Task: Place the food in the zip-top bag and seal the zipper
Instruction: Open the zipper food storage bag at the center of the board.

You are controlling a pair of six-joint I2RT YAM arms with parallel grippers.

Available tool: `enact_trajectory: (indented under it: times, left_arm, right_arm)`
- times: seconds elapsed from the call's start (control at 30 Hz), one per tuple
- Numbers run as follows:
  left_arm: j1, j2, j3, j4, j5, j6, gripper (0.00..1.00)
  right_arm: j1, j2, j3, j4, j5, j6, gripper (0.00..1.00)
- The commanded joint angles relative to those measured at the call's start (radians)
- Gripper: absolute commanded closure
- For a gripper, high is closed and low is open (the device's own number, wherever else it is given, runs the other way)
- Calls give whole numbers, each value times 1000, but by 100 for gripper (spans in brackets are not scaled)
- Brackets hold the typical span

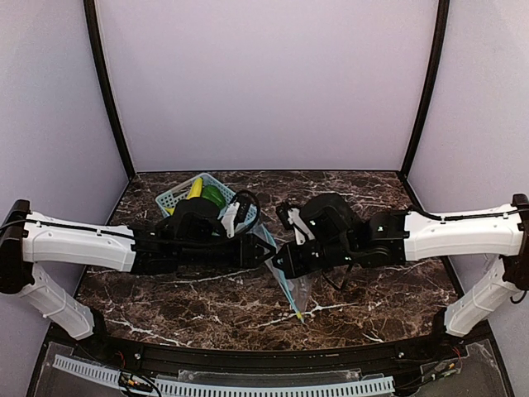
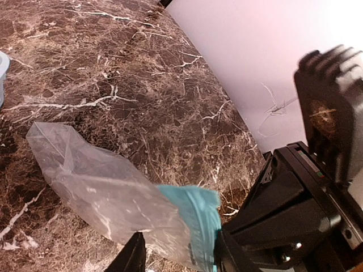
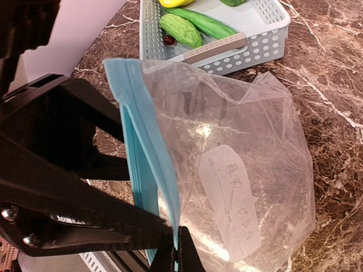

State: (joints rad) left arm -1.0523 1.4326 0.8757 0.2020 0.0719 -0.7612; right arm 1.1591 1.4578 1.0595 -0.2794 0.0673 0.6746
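Observation:
The clear zip-top bag (image 3: pixel 255 141) hangs above the marble between my two grippers, its white label (image 3: pixel 235 198) facing the right wrist camera. My right gripper (image 3: pixel 180 246) is shut on the light-blue zipper (image 3: pixel 144 130) part-way along the mouth. My left gripper (image 2: pixel 180 252) is open. Its fingers (image 2: pixel 133 255) stand on either side of the bag (image 2: pixel 102 187) at its blue zipper (image 2: pixel 198 218). The food lies in the basket: two green cucumber pieces (image 3: pixel 180 29), the banana's yellow edge (image 3: pixel 173 2) and the banana (image 1: pixel 194 188) beside green pieces (image 1: pixel 215 195). From above, the bag (image 1: pixel 291 285) dangles below the grippers.
A light-blue slotted basket (image 3: pixel 266 34) stands on the dark marble table (image 1: pixel 372 306) behind the left arm, at the back left (image 1: pixel 172 200). Purple walls close in the back and both sides. A black rail runs along the near table edge.

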Motion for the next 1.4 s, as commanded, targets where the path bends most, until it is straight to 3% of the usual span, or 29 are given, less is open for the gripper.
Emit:
enact_trajectory:
  times: [0.0, 0.4, 0.57, 0.7, 0.83, 0.97, 1.17, 1.37]
  left_arm:
    - [-5, 8, 22, -76, -39, 12, 62]
    - [-5, 12, 21, -172, -77, -4, 72]
    - [-5, 7, 18, -195, -119, -16, 88]
    - [-5, -12, 9, -218, -135, -13, 99]
    - [-5, -20, -6, -159, -101, -2, 99]
    - [-5, -12, -1, -147, -89, 0, 99]
    - [-5, 5, 4, -69, -24, 0, 99]
    - [-5, 9, 15, -29, -11, -5, 99]
  right_arm:
    - [27, 10, 44, 7, 29, 8, 100]
    - [39, 26, 84, -75, 119, 26, 100]
    - [49, 42, 115, -141, 184, 47, 100]
    - [73, 73, 181, -283, 340, 104, 100]
    - [95, 117, 244, -398, 436, 151, 100]
    - [107, 164, 302, -505, 497, 201, 93]
    - [110, 197, 320, -520, 492, 215, 72]
    - [111, 208, 312, -516, 469, 222, 62]
